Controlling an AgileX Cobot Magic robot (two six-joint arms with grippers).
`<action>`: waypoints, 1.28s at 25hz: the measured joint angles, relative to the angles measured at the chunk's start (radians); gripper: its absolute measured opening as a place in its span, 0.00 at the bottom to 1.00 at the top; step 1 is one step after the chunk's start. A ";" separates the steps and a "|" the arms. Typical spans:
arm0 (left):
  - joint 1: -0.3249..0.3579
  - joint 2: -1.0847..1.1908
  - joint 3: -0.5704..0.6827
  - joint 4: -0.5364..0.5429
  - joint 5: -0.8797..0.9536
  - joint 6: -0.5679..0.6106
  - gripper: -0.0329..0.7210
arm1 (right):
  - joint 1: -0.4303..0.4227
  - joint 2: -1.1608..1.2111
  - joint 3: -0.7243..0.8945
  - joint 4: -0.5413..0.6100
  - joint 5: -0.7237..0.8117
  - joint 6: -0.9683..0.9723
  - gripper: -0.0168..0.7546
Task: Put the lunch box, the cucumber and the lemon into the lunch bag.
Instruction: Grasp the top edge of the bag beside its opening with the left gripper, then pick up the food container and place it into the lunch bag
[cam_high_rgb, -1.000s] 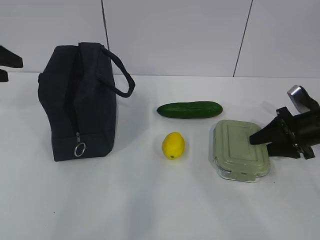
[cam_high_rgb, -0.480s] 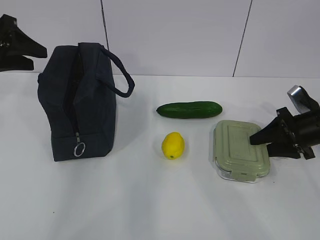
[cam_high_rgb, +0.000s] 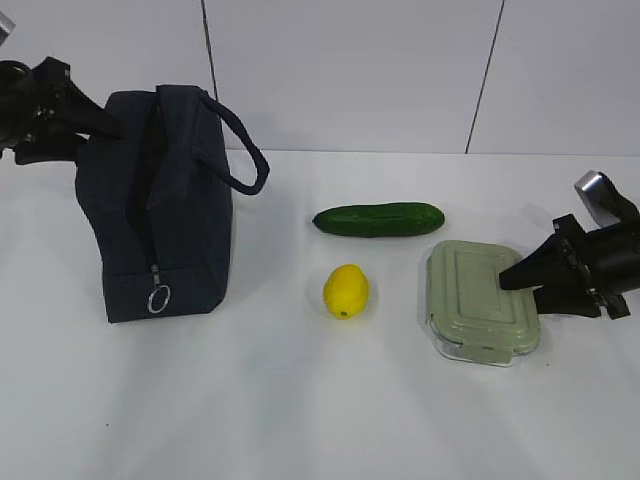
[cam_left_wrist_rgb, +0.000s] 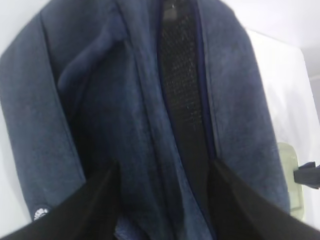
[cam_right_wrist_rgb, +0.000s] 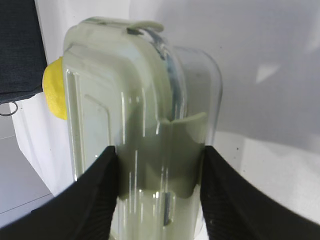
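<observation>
While the right arm has sat still for the last second, the left one has swung in from the frame edge to the top of the bag.

Nearest: lunch box (cam_high_rgb: 484, 314) flat on the tabletop (cam_high_rgb: 300, 410), lid on. Right gripper (cam_high_rgb: 512, 277) is at its right side, fingers (cam_right_wrist_rgb: 95, 200) parted and straddling the box's long rim, one over the lid and one outside. Right wrist view shows them flanking the glass but I can't tell if they press on it; the box isn't lifted. I'd call that staged, not grasped.

Next back: lemon (cam_high_rgb: 346, 291) left of the box, apart from it. Behind it, cucumber (cam_high_rgb: 379, 219) lying lengthwise, just past the box's far corner. Neither has moved.

Left side: lunch bag (cam_high_rgb: 160, 210) upright, zipper ring pull (cam_high_rgb: 159, 298) hanging low at the front, the dark seam running up to the top. Handle loops out to the right.

Farthest: left gripper (cam_high_rgb: 100, 128) now at the bag's upper left edge. Left wrist view has its fingers (cam_left_wrist_rgb: 92, 210) apart, hovering over the navy fabric and the mesh strip at the opening, holding nothing.

My read: left is setting up to hold the bag mouth open and right waits on that. Nothing is inside yet, all three items outstanding.
</observation>
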 joint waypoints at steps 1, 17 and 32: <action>-0.003 0.009 0.000 0.000 0.005 0.000 0.56 | 0.000 0.000 0.000 0.000 0.000 0.000 0.52; -0.010 0.026 -0.038 0.016 0.069 -0.001 0.06 | 0.000 0.000 0.000 -0.019 0.010 0.000 0.52; -0.052 -0.105 -0.033 0.197 0.073 -0.223 0.06 | 0.000 0.000 0.000 -0.027 0.016 0.000 0.51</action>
